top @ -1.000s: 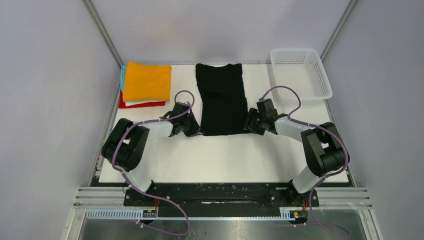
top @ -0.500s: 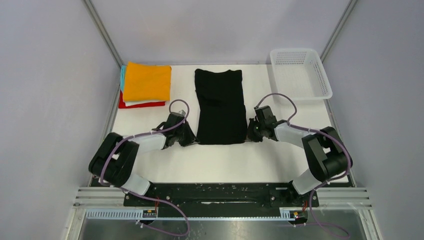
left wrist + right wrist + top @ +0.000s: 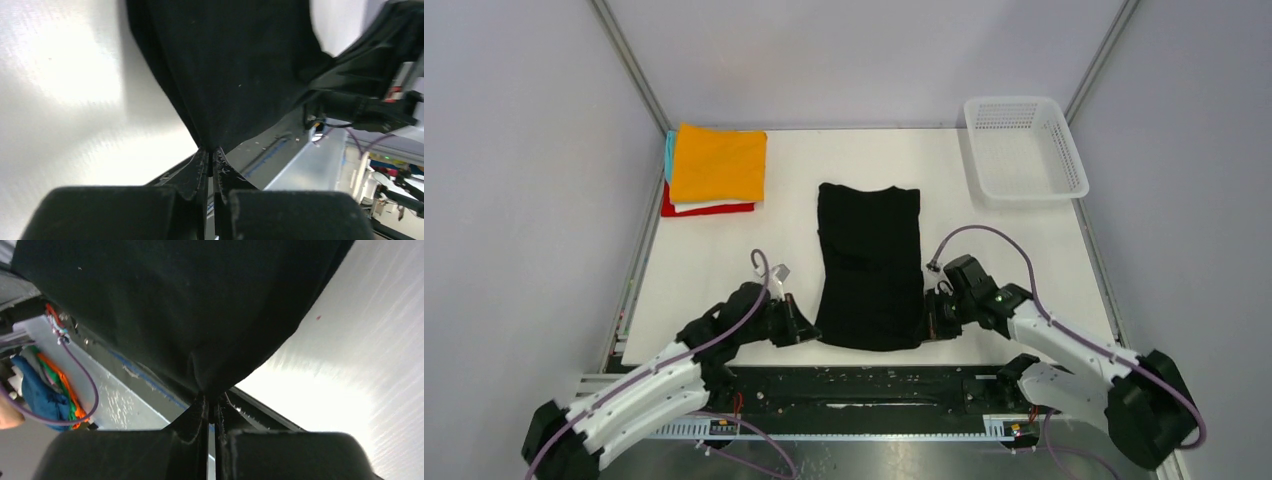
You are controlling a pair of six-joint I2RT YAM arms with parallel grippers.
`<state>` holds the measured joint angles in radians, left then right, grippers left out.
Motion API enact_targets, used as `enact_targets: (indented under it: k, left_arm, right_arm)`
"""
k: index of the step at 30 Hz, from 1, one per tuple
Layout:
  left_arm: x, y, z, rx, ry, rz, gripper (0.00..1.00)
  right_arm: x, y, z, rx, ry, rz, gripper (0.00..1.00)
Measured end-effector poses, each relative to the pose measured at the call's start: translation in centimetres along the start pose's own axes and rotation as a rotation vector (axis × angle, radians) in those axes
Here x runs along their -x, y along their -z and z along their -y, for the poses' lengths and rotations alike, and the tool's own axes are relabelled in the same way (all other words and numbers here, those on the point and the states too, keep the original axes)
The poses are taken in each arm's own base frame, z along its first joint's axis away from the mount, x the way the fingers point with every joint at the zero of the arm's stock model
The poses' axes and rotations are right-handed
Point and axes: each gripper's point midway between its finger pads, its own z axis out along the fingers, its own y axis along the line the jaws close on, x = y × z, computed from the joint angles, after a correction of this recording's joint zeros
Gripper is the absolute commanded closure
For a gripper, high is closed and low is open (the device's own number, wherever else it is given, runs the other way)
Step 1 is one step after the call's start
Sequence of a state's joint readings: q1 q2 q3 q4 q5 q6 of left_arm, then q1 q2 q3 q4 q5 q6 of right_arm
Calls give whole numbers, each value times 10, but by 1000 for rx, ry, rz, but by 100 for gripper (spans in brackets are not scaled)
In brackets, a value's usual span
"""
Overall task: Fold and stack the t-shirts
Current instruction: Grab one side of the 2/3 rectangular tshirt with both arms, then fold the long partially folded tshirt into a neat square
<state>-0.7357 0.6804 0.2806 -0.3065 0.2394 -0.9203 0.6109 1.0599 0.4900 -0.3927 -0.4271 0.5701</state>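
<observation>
1. Black t-shirt's far part lies flat mid-counter [image 3: 724,270], long axis front to back. The near hem is held up close to the counter's near edge.
2. Left end effector [image 3: 804,327] is clamped on the near-left hem corner and right end effector [image 3: 927,320] on the near-right. Both wrist views show cloth pinched between closed fingers, left [image 3: 210,155] and right [image 3: 210,400].
3. Step in hand, my read: end-to-end fold, near hem carried over onto the far end.
4. Raise both corners together at matched height. Hold tension across the hem so the middle doesn't sag.
5. Arc forward just high enough that the far half doesn't drag. Line up the side edges before laying down.
6. Risk: each pinch holds only a little cloth at the corner. If one side slips, the hem skews and the fold goes crooked.
7. Folded stack [image 3: 716,165], orange on top, sits far-left and the basket [image 3: 1024,150] far-right. Both are well apart from the fold path.
</observation>
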Motion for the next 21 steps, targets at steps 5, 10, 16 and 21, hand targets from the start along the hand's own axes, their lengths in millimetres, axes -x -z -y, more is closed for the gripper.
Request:
enact_targets:
  k: [5, 10, 16, 21]
  left_arm:
    - [-2, 18, 15, -89, 6, 42, 100]
    - [-4, 18, 10, -59, 10, 32, 100]
    - [26, 14, 11, 40, -38, 114, 100]
    - [67, 16, 23, 115, -83, 237, 100]
  right_arm:
    - [-21, 10, -8, 93, 9, 14, 100]
    - [-14, 13, -17, 136, 18, 62, 100]
    - [14, 10, -24, 124, 18, 153, 100]
    - [47, 18, -43, 137, 39, 233, 100]
